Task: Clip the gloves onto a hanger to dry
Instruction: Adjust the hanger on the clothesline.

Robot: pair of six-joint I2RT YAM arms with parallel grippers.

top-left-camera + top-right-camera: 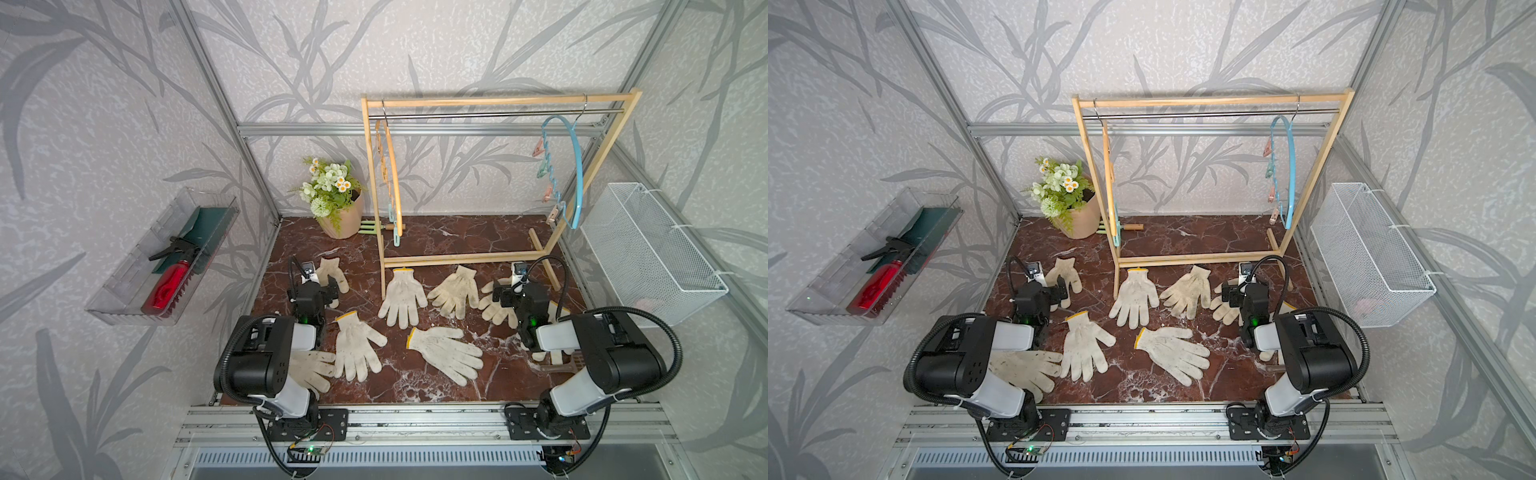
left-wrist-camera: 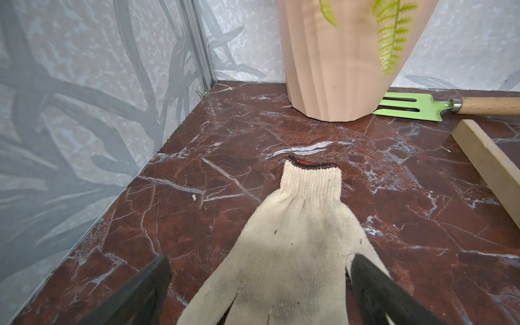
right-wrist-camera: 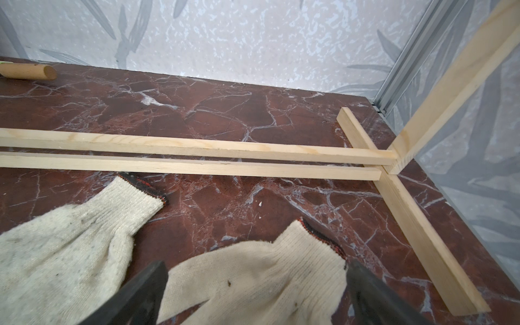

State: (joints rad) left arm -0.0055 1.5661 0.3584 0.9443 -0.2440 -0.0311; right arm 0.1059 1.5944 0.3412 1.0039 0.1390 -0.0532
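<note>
Several off-white knitted gloves lie flat on the red marble table, among them a middle glove and a front glove. My left gripper hovers open over the far-left glove, one finger on each side of its palm. My right gripper hangs open over the right-hand glove, near its red-and-black cuff edge. Neither holds anything. A blue hanger with coloured clips hangs at the right end of the wooden rack. A second hanger hangs at the left end.
A beige flower pot stands at the back left with a green garden fork beside it. The rack's wooden feet lie on the table near the right gripper. A clear tray holds a red spray bottle; a white wire basket hangs on the right wall.
</note>
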